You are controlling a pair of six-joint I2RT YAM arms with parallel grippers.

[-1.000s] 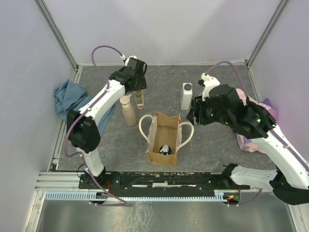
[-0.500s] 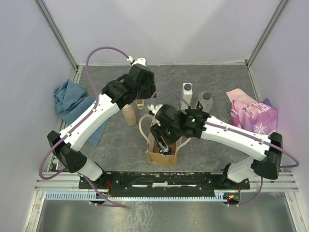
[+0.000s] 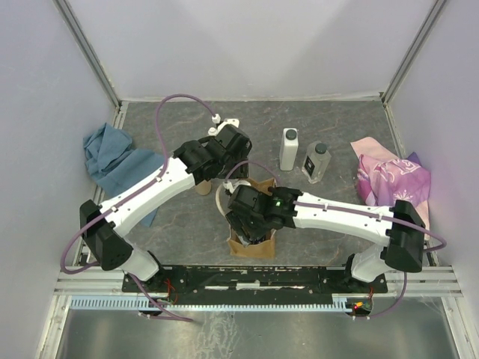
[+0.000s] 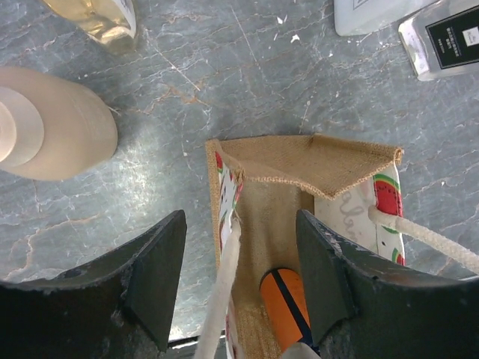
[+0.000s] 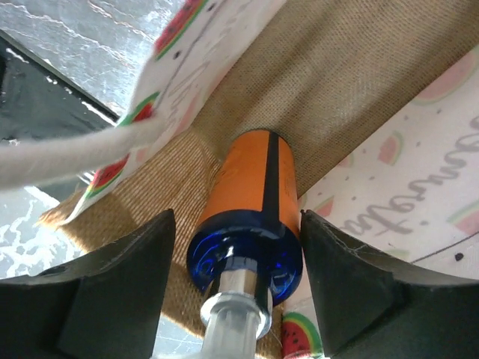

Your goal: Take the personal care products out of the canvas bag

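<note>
R tool [image 5: 236, 224] released, jaws straddling dark blue bottle [image 5: 251, 176] inside canvas bag [image 5: 352, 82]. L tool [image 4: 239, 224] released too, over bag rim. Bottle prob. light, rigid, slick; grip mid-body, below pump neck.

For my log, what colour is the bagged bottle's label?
Orange label, dark stripe; right wrist view.
</note>
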